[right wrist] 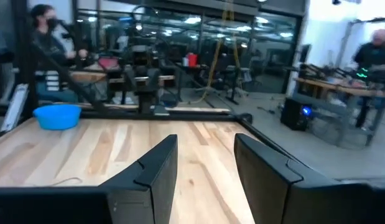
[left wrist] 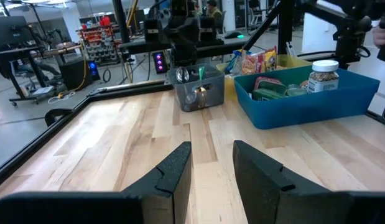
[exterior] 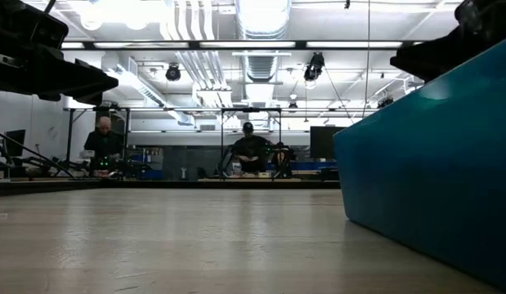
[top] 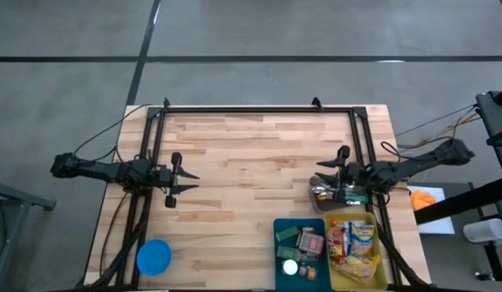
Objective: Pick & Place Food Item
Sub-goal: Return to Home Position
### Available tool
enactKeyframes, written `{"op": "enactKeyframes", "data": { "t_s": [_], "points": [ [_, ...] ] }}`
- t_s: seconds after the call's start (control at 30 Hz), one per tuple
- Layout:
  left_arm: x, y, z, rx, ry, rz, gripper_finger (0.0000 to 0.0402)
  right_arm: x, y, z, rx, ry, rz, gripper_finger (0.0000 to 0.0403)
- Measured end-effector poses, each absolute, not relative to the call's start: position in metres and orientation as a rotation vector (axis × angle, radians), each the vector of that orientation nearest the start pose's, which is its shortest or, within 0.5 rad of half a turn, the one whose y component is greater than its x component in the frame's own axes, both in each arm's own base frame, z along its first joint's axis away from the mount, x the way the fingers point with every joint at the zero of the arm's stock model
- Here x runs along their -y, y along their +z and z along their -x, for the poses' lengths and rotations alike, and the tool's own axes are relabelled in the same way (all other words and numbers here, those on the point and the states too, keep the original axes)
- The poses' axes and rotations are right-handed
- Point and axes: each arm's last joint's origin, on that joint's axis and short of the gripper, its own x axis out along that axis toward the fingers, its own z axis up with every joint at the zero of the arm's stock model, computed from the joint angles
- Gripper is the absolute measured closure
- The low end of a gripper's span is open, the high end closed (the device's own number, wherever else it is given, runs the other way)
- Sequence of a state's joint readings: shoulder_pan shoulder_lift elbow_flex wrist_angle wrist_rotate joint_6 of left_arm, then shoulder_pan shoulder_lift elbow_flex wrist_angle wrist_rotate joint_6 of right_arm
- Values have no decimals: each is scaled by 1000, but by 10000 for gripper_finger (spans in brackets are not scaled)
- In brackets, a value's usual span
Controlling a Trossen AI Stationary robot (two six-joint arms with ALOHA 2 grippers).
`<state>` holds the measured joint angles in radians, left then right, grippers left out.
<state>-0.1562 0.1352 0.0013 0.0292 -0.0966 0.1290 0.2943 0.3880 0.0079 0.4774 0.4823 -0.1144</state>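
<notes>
We are hovering over the wooden table [top: 251,154]: left gripper [left wrist: 212,167] parted, right gripper [right wrist: 204,160] parted beside the dark bin [top: 325,195].

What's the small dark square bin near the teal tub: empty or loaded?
Loaded: the small dark square bin holds shiny silver utensils, which show above its rim in the left wrist view.

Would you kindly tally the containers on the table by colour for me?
Blue round bowl: 1
Teal rectangular plastic bin: 1
Yellow rectangular plastic bin: 1
Dark grey small bin: 1
Total: 4
</notes>
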Motion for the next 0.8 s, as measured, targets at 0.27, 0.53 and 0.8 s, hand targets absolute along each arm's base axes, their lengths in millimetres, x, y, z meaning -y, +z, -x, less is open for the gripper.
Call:
{"op": "enactKeyframes", "data": {
  "t_s": [0.27,0.53,0.8],
  "points": [
    [14,156,-104,-100,-66,-140,282,-16,170,-102,18,-208,39,245],
    [14,156,-104,-100,-66,-141,282,-13,173,-93,57,-230,71,265],
    [14,156,-104,-100,-66,-141,282,-13,172,-94,44,-231,120,386]
  ]
}}
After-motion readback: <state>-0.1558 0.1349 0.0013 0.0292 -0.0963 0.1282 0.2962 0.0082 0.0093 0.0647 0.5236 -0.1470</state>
